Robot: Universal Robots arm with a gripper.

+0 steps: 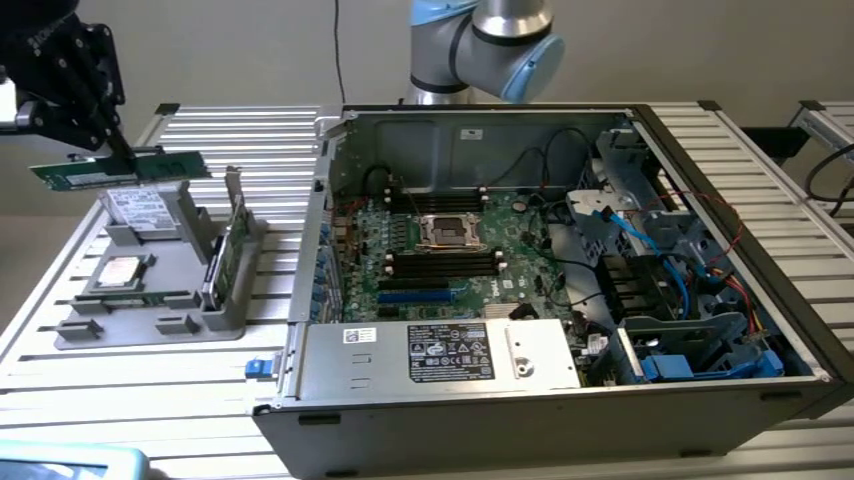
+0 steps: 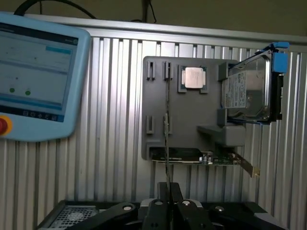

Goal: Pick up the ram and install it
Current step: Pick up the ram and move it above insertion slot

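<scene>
Over on the exterior view's left, the ram (image 1: 114, 171) is gripped by the gripper (image 1: 130, 158), jaws pinched tight on it. It's held in the air just above the grey parts tray (image 1: 134, 335) on the bench (image 1: 134, 410). Further right, the open PC case (image 1: 534, 430) is parked, motherboard (image 1: 454, 250) exposed.

We see ram (image 1: 120, 170) green w/ pale label, 10 o'clock in exterior view; gripper (image 1: 124, 153) black. Tray (image 1: 134, 335) grey, motherboard (image 1: 447, 250) green, table (image 1: 134, 400) silver w/ ribbed stripes. Pendant (image 2: 79, 86) pale blue, btn (image 2: 3, 125) red.
</scene>
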